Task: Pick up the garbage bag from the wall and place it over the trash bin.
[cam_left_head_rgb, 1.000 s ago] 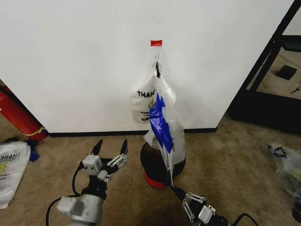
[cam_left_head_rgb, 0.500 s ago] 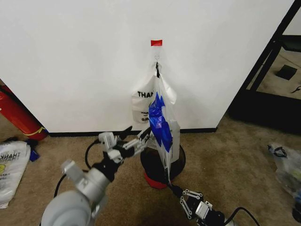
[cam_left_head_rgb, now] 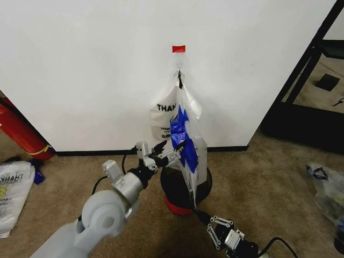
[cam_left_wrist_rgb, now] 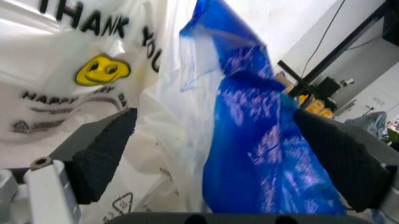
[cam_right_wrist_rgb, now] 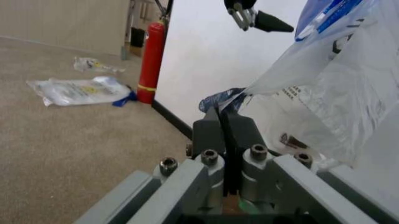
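White wall (cam_left_head_rgb: 80,70), upper frame. Garbage bag (cam_left_head_rgb: 185,145): hung from hook, frame centre, long axis vertical, draping over trash bin (cam_left_head_rgb: 185,188). Left tool (cam_left_head_rgb: 171,152): jaws wide, bracketing bag's blue panel. Right tool (cam_left_head_rgb: 198,216): lower frame, pinched on bag's bottom corner.

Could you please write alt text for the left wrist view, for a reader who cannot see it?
The left gripper is open, its two black pads either side of the garbage bag, whose crumpled blue panel fills the gap. Behind hangs a white bag with a yellow smiley and black lettering.
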